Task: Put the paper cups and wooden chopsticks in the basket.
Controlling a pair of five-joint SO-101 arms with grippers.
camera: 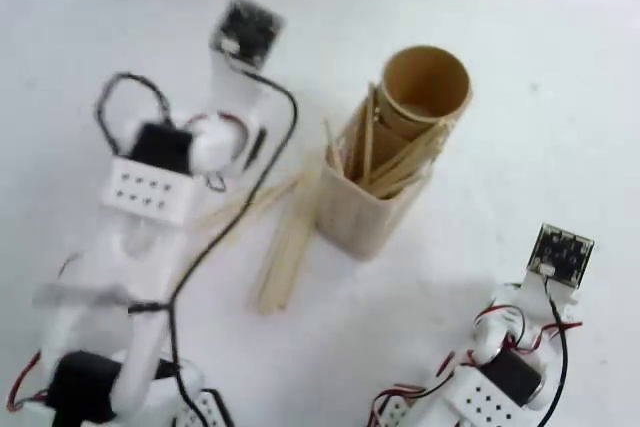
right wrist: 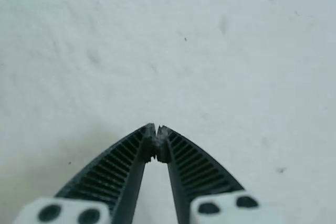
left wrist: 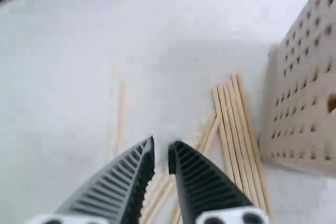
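The left pincer [left wrist: 161, 148], slightly spread and empty, hovers above loose wooden chopsticks [left wrist: 236, 129] on the desk [camera: 560, 67], just left of the basket [camera: 360, 212] holding a paper cup [camera: 425, 82]. The right pincer [right wrist: 156, 129] is pressed together, empty. The thin sticks may slip and scatter when pinched.

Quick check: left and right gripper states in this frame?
Left gripper: slightly open, holding nothing, over loose wooden chopsticks.
Right gripper: shut, holding nothing.
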